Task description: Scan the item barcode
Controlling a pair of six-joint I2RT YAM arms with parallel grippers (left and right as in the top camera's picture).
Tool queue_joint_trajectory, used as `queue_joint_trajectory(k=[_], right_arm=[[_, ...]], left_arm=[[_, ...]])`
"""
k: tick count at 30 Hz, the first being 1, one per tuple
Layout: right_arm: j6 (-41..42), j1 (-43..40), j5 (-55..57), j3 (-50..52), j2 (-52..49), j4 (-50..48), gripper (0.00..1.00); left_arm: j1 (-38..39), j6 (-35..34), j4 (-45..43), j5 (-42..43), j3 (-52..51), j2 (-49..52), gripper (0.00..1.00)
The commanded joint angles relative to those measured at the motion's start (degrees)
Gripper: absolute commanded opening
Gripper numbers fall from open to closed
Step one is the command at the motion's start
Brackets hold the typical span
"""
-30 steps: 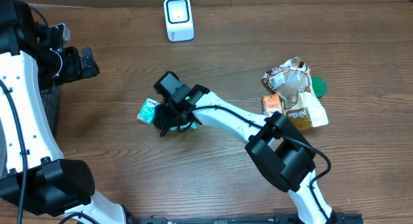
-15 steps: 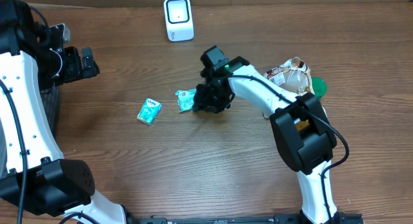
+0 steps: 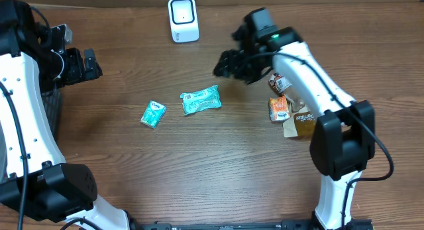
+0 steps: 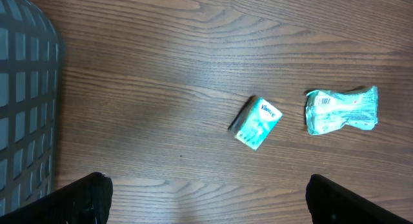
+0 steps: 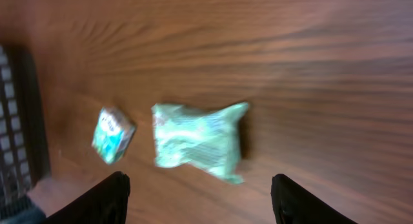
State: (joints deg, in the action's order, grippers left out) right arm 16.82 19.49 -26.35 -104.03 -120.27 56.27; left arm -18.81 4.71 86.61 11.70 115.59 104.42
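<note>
Green packet (image 3: 201,101) lies flat on the wood-grain counter (image 3: 132,170), on the robot's side of the white scanner (image 3: 183,19) & a touch to its right, well apart from it. Long axis runs approx parallel to the scanner's front face, right end tipped slightly twd the scanner. It's crinkled, shiny film, pinched mid-length & flared at both sealed ends. A white panel w/ fine print sits at its left end; too small to read, and whether it's a barcode can't be told.

Right claw (image 5: 200,198) hangs above the counter, right of the scanner, fingers spread wide w/ nothing btwn them, clear of the packet. Its view is blurred.

Left claw (image 4: 210,198), far left of the scanner, is likewise spread wide & empty.

Tissue pack (image 3: 153,115) sits further from the scanner than the packet, near its left end, not touching. It's a small soft block, teal & white, set diagonally; the blue script looks like "Kleenex".

Dark mesh basket (image 4: 26,108) stands far left of the scanner.

Right of the scanner is a pile of wrappers (image 3: 298,81), crumpled clear & brown, w/ an orange box (image 3: 279,109) at its edge.
</note>
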Motion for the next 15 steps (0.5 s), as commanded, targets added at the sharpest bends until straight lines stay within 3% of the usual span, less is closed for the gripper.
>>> queue_joint_trajectory(k=[1,15], right_arm=[[-4.5,-1.6,-2.9,-0.2,-2.6,0.1,0.69],[-7.5,0.8,-17.9,-0.1,-15.6,-1.2,0.70]], left_arm=[[-0.2,0.9,-0.1,-0.1,0.3,-0.2,1.00],[-0.2,0.9,-0.1,-0.1,0.3,-0.2,1.00]])
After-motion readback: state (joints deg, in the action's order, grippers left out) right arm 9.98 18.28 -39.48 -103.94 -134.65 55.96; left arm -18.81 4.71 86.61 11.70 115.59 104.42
